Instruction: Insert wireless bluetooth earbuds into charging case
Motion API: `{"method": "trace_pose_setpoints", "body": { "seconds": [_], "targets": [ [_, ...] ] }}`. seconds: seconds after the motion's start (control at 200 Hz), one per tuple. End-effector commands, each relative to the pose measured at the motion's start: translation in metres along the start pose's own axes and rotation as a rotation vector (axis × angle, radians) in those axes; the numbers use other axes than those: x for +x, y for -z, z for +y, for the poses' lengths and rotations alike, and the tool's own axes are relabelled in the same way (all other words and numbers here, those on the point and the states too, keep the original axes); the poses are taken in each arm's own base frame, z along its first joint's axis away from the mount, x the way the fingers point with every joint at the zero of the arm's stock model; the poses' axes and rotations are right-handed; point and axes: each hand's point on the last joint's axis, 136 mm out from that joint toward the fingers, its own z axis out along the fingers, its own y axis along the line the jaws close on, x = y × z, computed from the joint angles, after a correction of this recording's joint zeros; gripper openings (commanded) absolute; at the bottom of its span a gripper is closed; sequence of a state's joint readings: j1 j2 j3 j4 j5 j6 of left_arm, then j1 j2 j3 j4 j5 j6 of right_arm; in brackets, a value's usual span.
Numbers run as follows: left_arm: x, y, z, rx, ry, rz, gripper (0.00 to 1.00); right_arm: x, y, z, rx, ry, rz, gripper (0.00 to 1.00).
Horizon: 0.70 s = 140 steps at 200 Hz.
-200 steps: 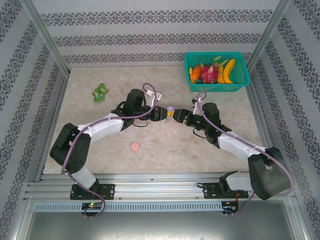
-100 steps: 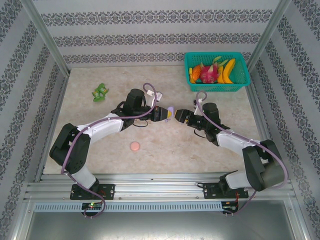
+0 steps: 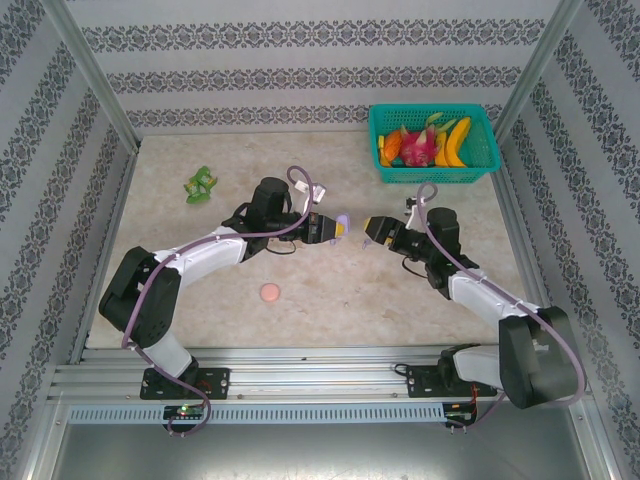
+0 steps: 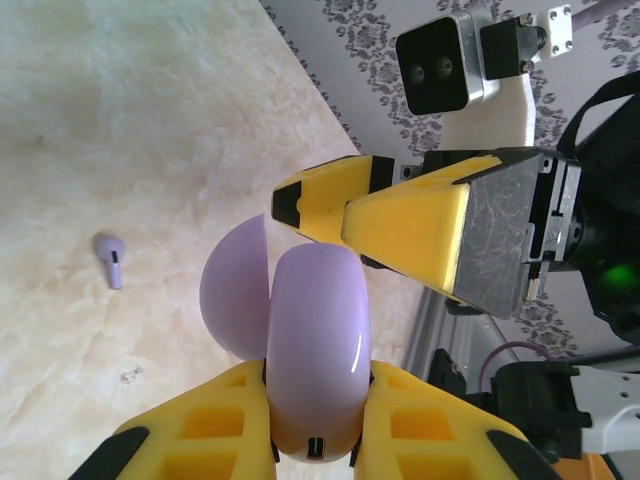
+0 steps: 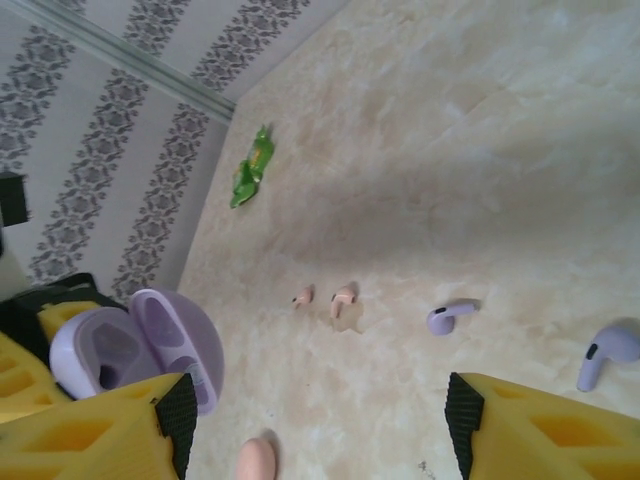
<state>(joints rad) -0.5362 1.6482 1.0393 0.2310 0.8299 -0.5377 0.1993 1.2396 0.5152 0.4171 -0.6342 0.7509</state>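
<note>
My left gripper (image 4: 315,385) is shut on the lilac charging case (image 4: 315,345), holding it up above the table with its lid (image 4: 232,290) swung open. The case (image 3: 339,224) hangs at mid-table, and its open inside (image 5: 135,350) faces my right gripper. My right gripper (image 5: 320,420) is open and empty, a short way right of the case (image 3: 376,228). On the table below lie two lilac earbuds (image 5: 450,316) (image 5: 608,350) and two pink-beige earbuds (image 5: 302,296) (image 5: 343,298). One lilac earbud (image 4: 110,258) also lies in the left wrist view.
A round pink case (image 3: 270,293) lies on the table toward the near left. A green wrapper (image 3: 200,184) sits at the far left. A teal basket (image 3: 480,158) of toy fruit stands at the far right. Patterned walls enclose the table.
My right gripper has drawn back to the right, away from the lilac case, and its jaws have narrowed a little. The left gripper and the case have stayed in place.
</note>
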Motion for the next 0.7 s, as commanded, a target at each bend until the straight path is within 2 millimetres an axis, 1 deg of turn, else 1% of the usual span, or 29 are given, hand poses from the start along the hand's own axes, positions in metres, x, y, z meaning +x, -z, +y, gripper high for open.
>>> {"method": "trace_pose_setpoints", "body": {
  "seconds": [0.0, 0.105, 0.26, 0.57, 0.694],
  "targets": [
    [-0.028, 0.011, -0.032, 0.129, -0.058, -0.055, 0.0, 0.008, 0.004, 0.023, -0.122, 0.054, 0.062, 0.66],
    [-0.033, 0.011, -0.036, 0.175, -0.045, -0.061, 0.0, 0.005, 0.001, 0.031, -0.158, 0.059, 0.08, 0.64],
    [-0.037, 0.008, -0.033, 0.181, -0.036, -0.071, 0.0, 0.0, -0.002, 0.038, -0.18, 0.06, 0.084, 0.6],
    [-0.041, 0.003, -0.03, 0.193, -0.017, -0.086, 0.0, -0.002, -0.012, 0.042, -0.196, 0.061, 0.095, 0.56],
    [-0.04, 0.003, -0.028, 0.191, -0.013, -0.084, 0.0, -0.006, -0.013, 0.044, -0.2, 0.063, 0.086, 0.54]
  ]
}}
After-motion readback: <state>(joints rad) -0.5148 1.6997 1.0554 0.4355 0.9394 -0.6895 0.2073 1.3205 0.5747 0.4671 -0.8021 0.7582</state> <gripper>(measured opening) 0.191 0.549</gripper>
